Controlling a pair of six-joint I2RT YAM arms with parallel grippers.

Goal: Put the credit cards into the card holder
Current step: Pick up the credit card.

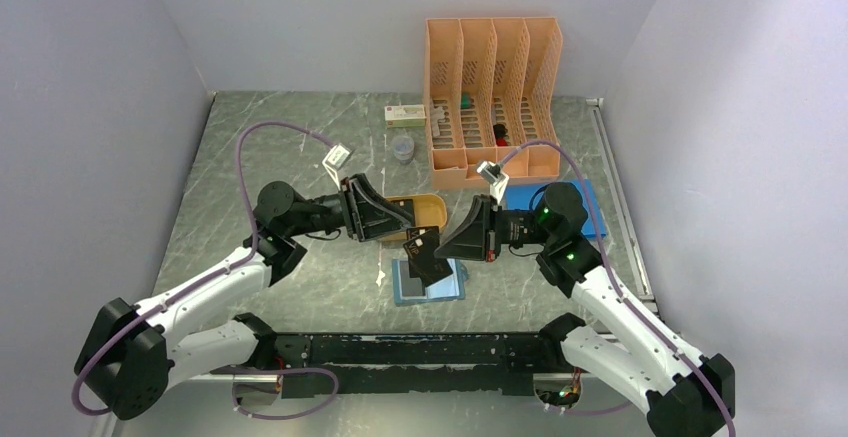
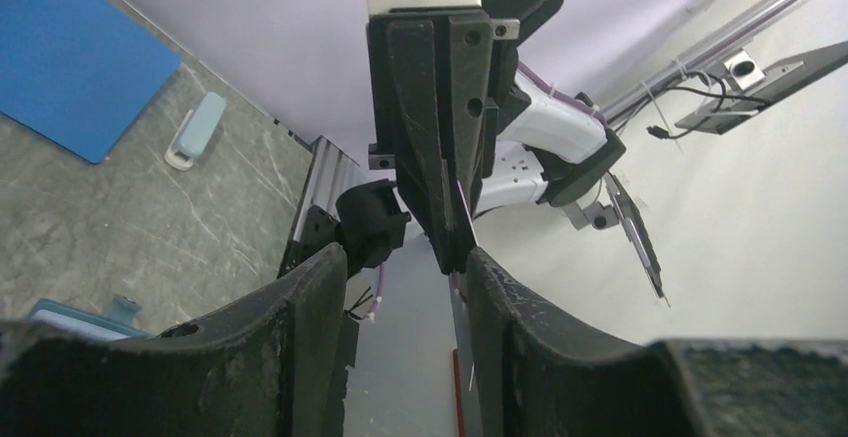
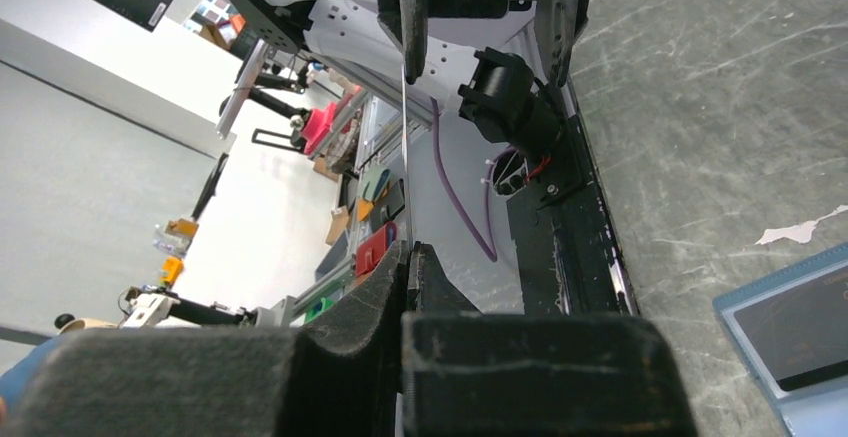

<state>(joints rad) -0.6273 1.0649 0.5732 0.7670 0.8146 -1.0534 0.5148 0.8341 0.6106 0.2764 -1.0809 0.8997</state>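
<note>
Right gripper [image 3: 408, 260] tight on credit card [image 1: 424, 247]

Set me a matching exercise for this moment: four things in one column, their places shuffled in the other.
1 thin dark credit card
2 teal-blue leather-like card holder
3 flat bright-blue sheet
4 orange slotted plastic file rack

a at the back of the table
b clamped in the right claw
c under the right arm
d lying open, nearest the arm bases

Pairs: 1-b, 2-d, 3-c, 4-a
</note>
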